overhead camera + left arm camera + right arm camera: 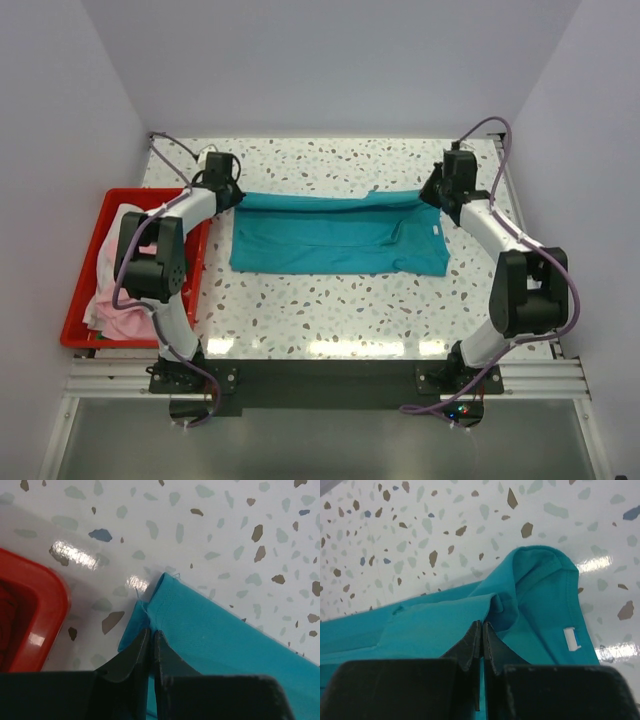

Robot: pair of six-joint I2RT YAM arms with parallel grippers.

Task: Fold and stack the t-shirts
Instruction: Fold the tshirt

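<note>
Two grippers [150, 633] [481, 626] tight on teal t-shirt [335, 242]

The worktop [340, 310] is white, flecked with grey and brown. A teal t-shirt [330, 240] lies across its middle, folded into a long band. A red bin [80, 305] sits at the left edge.

No readable text anywhere.

The t-shirt [340, 238] is showing plain teal. The surface [330, 310] is showing white with brown, grey and blue speckles. The bin [78, 305] is looking red, the cloth [125, 322] inside it light pink.
</note>
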